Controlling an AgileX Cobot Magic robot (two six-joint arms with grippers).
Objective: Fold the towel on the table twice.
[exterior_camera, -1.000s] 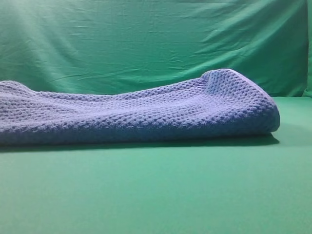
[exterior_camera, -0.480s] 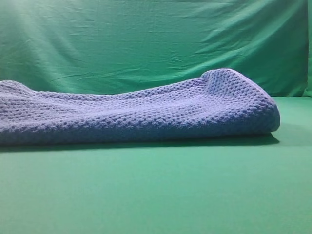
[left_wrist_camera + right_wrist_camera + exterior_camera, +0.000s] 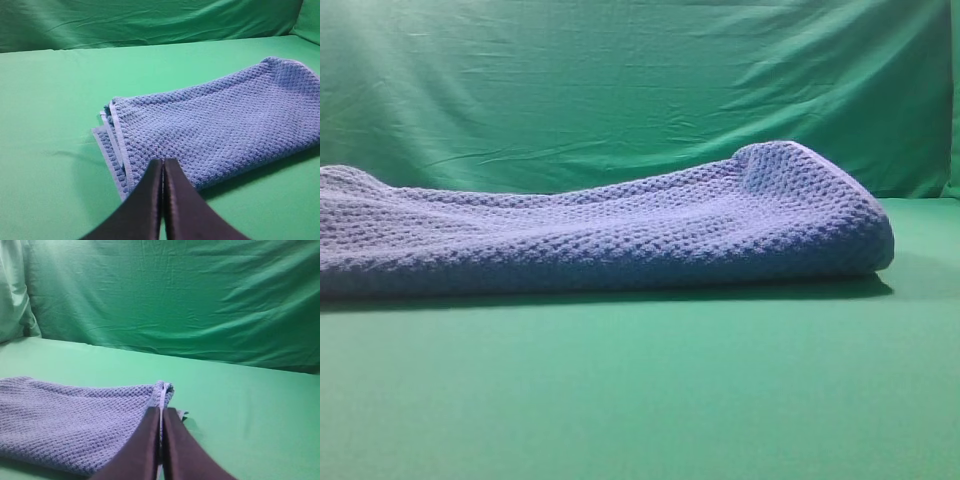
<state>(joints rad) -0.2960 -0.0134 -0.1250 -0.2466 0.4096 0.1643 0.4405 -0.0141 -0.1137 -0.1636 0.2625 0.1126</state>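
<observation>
On the left we see our left gripper point(image 3: 163, 162) with its jaws pressed together on nothing, hovering just in front of the towel's point(image 3: 215, 120) stacked hemmed edges. The towel lies folded in layers on the table point(image 3: 640, 400), in front of the wrinkled backdrop point(image 3: 620, 90). On the right, our right gripper point(image 3: 160, 412) is likewise pressed together and empty, near the towel's other end.
</observation>
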